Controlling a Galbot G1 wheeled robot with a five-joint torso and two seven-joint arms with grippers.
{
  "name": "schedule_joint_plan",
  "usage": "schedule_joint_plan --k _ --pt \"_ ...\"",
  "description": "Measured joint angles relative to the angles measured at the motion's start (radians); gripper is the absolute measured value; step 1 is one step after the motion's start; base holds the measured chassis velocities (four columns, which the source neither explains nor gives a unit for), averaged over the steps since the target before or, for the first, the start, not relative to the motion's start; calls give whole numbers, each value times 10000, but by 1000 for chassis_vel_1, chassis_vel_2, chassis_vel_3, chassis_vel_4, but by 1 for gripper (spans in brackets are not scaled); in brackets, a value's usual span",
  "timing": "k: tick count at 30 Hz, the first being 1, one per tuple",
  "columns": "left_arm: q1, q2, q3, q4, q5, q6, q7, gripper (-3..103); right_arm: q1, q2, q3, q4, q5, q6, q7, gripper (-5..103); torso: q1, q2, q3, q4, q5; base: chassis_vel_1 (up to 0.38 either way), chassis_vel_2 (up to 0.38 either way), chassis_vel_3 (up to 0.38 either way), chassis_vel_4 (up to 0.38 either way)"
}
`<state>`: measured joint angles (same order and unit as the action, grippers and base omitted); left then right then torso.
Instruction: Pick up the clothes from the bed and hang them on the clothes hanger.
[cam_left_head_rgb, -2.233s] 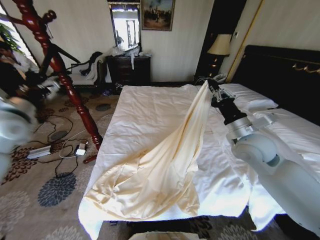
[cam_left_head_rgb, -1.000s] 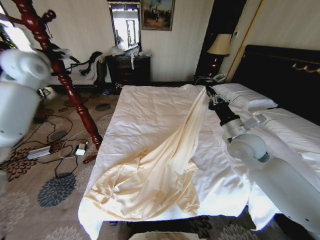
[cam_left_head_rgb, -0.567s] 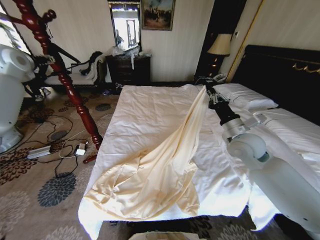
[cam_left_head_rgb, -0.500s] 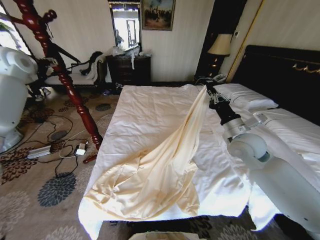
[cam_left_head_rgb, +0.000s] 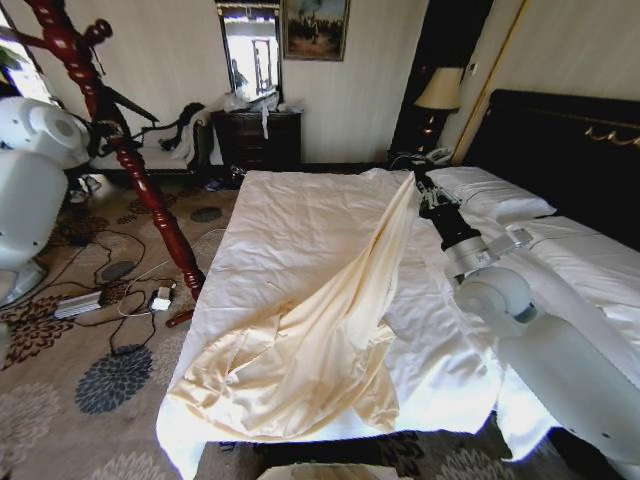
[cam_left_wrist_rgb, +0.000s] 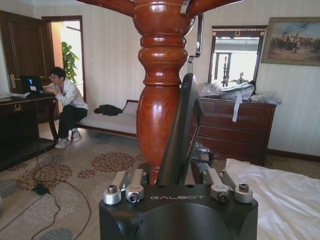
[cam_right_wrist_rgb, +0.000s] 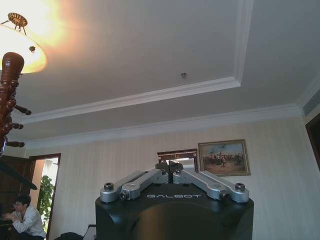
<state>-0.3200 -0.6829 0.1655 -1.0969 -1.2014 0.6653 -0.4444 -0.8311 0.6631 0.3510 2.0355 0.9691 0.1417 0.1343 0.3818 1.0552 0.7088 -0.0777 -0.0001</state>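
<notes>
I have the right gripper (cam_left_head_rgb: 422, 186) raised over the far side of the bed (cam_left_head_rgb: 300, 215), its jaws closed on one end of the cream shirt (cam_left_head_rgb: 320, 340); in the right wrist view the fingers (cam_right_wrist_rgb: 150, 176) meet at their tips against the far wall and its mirror. From that pinch the shirt hangs in a long taut fold that runs down toward me, and the rest of it lies spread and wrinkled across the near corner of the white duvet, reaching the bed's foot edge. My left gripper (cam_left_wrist_rgb: 176, 175) is well apart from the bed, up beside the turned red-brown wooden coat stand (cam_left_head_rgb: 120, 140) at the left of the room. Its jaws are closing on the black clothes hanger (cam_left_wrist_rgb: 180, 135), which stands upright between them, its silver hook (cam_left_wrist_rgb: 199, 37) rising just beside the stand's thick post (cam_left_wrist_rgb: 160, 90) in the left wrist view.
</notes>
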Motion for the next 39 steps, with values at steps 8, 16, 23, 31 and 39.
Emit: schedule_joint_plan --k 8,16,23,31,39 --pt "41 -11 -342 -464 -257 -443 19 18 -14 0 60 1 -17 11 17 0 1 0 0 -7 0 0 0 0 0" --pt "-242 79 -373 -1535 -1242 -1003 96 18 -165 130 133 18 -192 45 46 0 2 0 1 -4 2 0 0 0 0" --pt "-76 254 -151 -3202 -2446 -1058 90 18 -213 223 133 18 -279 59 66 0 0 1 -2 -1 3 0 0 0 0" --pt "1886 821 -1279 -6088 -4470 -1260 173 18 -273 243 27 -385 -295 146 81 0 1 0 -1 1 2 0 0 0 0" --pt "4941 2083 -2421 -9832 -6360 -1988 1150 18 -273 -372 164 -779 636 124 174 0 0 1 -1 -7 -2 0 0 0 0"
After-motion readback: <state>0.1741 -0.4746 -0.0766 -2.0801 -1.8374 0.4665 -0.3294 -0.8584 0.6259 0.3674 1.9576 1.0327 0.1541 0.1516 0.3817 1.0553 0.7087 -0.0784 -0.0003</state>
